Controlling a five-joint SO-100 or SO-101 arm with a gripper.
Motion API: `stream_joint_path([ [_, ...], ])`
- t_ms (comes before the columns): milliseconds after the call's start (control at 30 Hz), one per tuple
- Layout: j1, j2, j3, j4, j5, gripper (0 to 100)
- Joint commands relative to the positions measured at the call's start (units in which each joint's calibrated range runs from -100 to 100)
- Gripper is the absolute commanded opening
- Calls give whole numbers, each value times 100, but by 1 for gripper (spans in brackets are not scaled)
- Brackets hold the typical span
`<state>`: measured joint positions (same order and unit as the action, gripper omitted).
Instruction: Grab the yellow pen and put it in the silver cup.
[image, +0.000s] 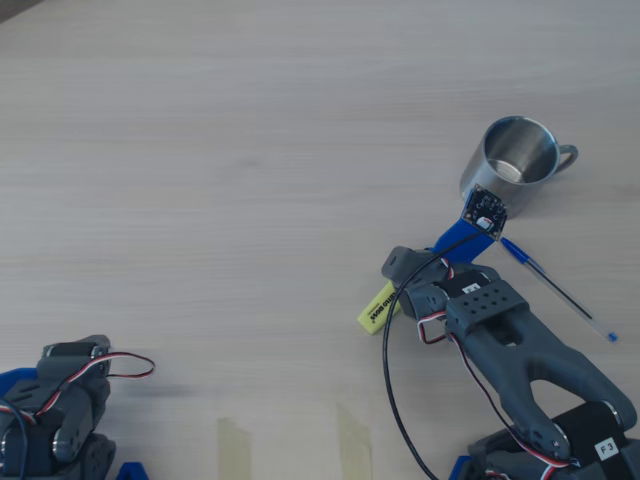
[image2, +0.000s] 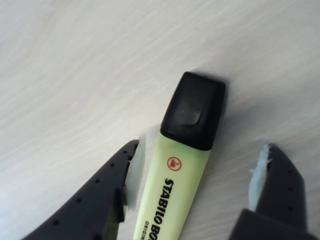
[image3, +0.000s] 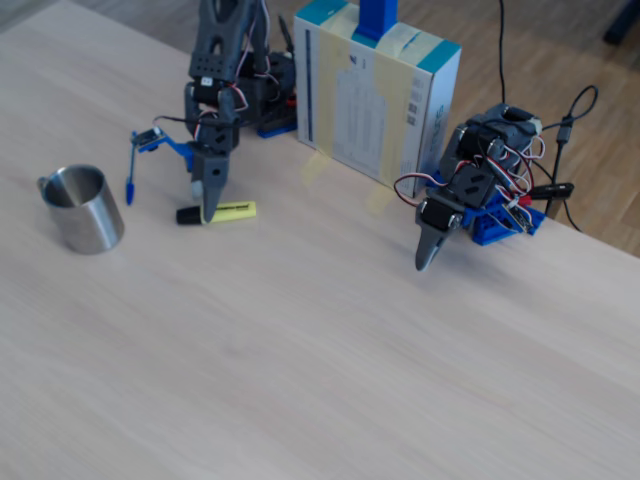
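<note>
The yellow pen (image2: 175, 195) lies flat on the pale wooden table, and its black cap (image2: 193, 111) points away from the wrist camera. My gripper (image2: 200, 148) is open and lowered around its barrel. The left finger (image2: 120, 175) sits right against the barrel, while the right finger (image2: 275, 180) stands well clear. In the overhead view the pen (image: 378, 308) sticks out from under the arm. The fixed view shows the gripper (image3: 207, 208) tip down at the pen (image3: 230, 211). The silver cup (image: 480, 178) stands upright and empty beyond the arm, with the cup (image3: 88, 215) to the left in the fixed view.
A thin blue-capped ballpoint (image: 556, 288) lies between the arm and the cup. A second arm (image: 60, 410) rests folded at the table's lower left in the overhead view. A cardboard box (image3: 380, 95) stands behind in the fixed view. Two tape strips (image: 235, 445) mark the table.
</note>
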<state>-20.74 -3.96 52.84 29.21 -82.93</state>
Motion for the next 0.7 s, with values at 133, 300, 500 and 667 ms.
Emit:
stream_joint_path([
  [133, 93, 196, 389, 112, -43, 34],
  [300, 93, 196, 389, 112, -43, 34],
  [500, 102, 188, 444, 60, -48, 34],
  [667, 102, 180, 444, 52, -48, 34],
])
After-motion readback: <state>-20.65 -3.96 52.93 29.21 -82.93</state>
